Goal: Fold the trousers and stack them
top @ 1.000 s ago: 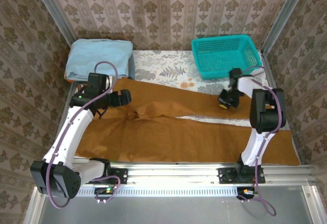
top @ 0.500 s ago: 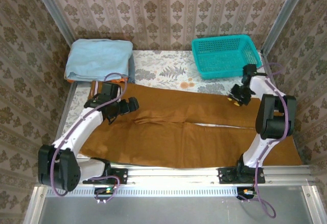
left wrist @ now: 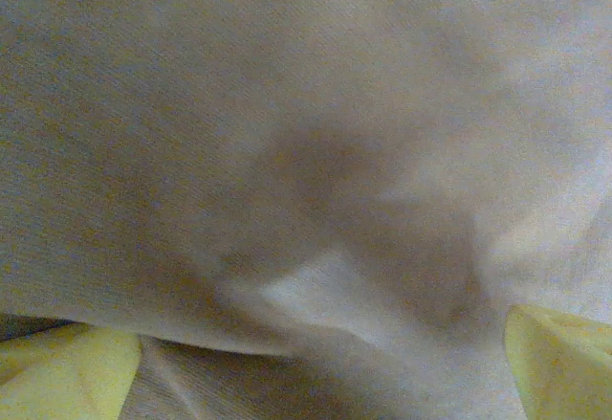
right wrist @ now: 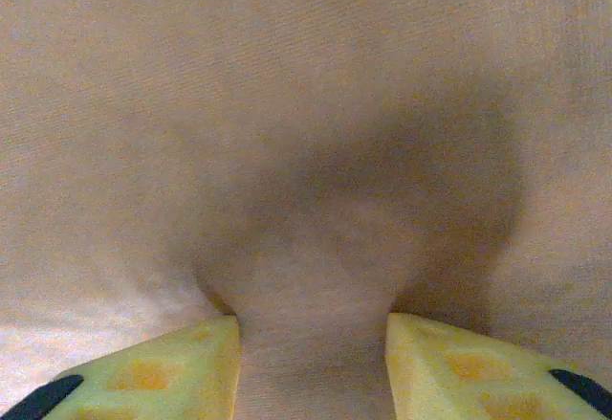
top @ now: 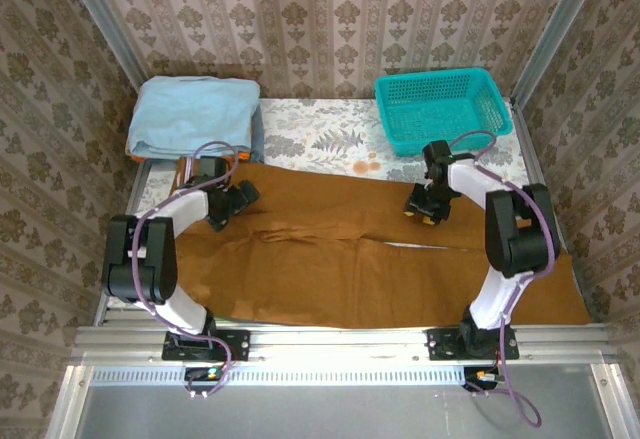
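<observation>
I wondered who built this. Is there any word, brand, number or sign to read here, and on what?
None: no text shows on the trousers, the teal basket, the light blue garment, the wallpaper, the left arm or the right arm. Close up, the trousers are blurred and plain.

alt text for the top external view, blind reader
Rust-brown trousers lie spread across the table, the left gripper down at the waist end, the right gripper on the far leg. A teal basket and folded blue garment sit behind.
</observation>
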### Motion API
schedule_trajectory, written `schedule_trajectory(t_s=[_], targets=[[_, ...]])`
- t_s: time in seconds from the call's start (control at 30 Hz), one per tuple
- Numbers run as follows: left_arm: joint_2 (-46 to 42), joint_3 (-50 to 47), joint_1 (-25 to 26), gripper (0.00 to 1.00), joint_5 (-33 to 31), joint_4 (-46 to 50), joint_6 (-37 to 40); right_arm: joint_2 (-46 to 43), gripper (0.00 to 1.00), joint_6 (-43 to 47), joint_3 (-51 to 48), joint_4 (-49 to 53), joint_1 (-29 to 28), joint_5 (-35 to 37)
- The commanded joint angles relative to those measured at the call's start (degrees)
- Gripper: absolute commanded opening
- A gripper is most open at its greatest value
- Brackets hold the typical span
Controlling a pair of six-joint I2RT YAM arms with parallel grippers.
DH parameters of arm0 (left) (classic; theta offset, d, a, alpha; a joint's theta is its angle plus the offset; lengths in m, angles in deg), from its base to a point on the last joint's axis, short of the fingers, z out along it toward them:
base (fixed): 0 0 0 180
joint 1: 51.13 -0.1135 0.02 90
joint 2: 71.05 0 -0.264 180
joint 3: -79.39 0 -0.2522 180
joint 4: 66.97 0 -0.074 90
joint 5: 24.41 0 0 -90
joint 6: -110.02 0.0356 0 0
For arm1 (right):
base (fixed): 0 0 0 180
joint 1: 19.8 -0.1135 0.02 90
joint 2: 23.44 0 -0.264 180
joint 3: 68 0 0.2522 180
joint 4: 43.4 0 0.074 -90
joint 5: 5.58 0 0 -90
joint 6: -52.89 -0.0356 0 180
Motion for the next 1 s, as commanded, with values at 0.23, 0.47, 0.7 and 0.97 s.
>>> schedule_trajectory(t_s=[0.23, 0.47, 0.7, 0.97], targets=[[-5.5, -5.9, -17.2, 0.98, -0.2, 1.6, -5.3, 14.2, 0.49, 1.8, 18.0, 4.5, -5.1, 0.3], [-6.6, -4.4, -24.1, 0.98, 0.6, 3.3, -3.9, 21.5, 0.49, 1.3, 28.3, 7.1, -9.0, -0.8], [-7.1, 5.5, -21.9, 0.99, 2.0, 9.4, 2.1, 16.9, 0.49, 2.9, 29.8, 9.9, -9.3, 0.7], [-15.6, 10.1, -3.2, 1.0, -1.6, 17.4, 10.6, -1.8, 0.5, 0.9, 11.5, 4.4, -11.3, 1.3]])
